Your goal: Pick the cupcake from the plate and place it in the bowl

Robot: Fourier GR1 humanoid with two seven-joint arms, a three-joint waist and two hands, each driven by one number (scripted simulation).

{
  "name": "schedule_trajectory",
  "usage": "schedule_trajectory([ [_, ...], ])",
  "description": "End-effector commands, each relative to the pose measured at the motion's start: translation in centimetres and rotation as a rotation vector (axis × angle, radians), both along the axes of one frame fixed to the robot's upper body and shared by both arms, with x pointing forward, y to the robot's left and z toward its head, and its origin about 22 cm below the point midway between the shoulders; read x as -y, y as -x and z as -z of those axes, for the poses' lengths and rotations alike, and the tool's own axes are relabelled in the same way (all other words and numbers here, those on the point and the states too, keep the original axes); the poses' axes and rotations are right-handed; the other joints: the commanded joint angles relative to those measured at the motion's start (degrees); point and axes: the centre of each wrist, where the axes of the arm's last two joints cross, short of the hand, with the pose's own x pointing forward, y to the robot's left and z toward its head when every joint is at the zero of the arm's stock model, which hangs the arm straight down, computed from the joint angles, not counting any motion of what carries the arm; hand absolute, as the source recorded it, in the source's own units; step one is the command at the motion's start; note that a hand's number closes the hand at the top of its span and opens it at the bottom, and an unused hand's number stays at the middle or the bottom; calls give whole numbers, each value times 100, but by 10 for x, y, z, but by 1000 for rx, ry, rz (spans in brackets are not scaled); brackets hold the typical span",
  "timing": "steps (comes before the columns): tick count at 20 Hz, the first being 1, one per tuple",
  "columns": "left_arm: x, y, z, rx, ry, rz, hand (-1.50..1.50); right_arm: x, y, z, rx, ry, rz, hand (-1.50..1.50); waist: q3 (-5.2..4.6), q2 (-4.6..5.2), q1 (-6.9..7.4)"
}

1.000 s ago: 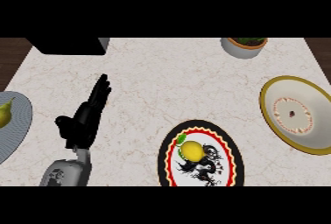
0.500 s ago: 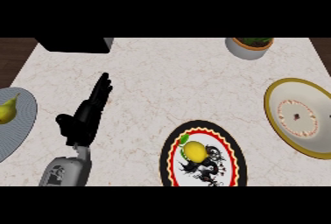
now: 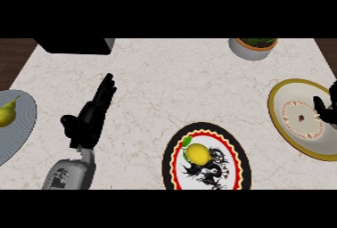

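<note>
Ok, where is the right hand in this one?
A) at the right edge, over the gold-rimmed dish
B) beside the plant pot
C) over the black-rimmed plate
A: the right hand shows at the view's right edge over the gold-rimmed dish, apart from the black-rimmed plate and the plant pot.

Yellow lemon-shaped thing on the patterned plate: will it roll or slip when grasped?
Probably rolls if nudged: the lemon-shaped item looks rounded and lies free on the flat patterned plate. Its smooth-looking skin may slip between fingers. It looks solid, so likely stiff.
</note>
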Motion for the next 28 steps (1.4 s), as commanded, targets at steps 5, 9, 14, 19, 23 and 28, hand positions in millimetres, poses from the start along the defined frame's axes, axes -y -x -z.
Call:
schedule_trajectory([
  [5, -15, -1, 2, -3, -11, -8, 0, 13, -29, 22, -205, -97, -167, -150, -2, -16, -71],
  [9, -11, -1, 3, -2, 3, -13, 0, 22, -29, 35, -142, -272, -228, -150, 0, -21, -113],
  [14, -6, -2, 0, 4, -1, -28, 0, 43, -34, 13, 28, -453, -200, -150, -1, -31, -145],
  [19, -33, 5, 7, -1, 1, -30, 0, 71, -28, -12, -37, -565, -142, -150, -8, -43, -163],
  [23, -7, 6, 6, -5, 9, -22, 0, 88, -13, -7, -97, -625, -140, -150, -4, -36, -162],
  [28, -22, 14, -5, -2, 2, -20, 0, 119, 12, -16, -109, -735, -145, -150, 7, -37, -103],
])
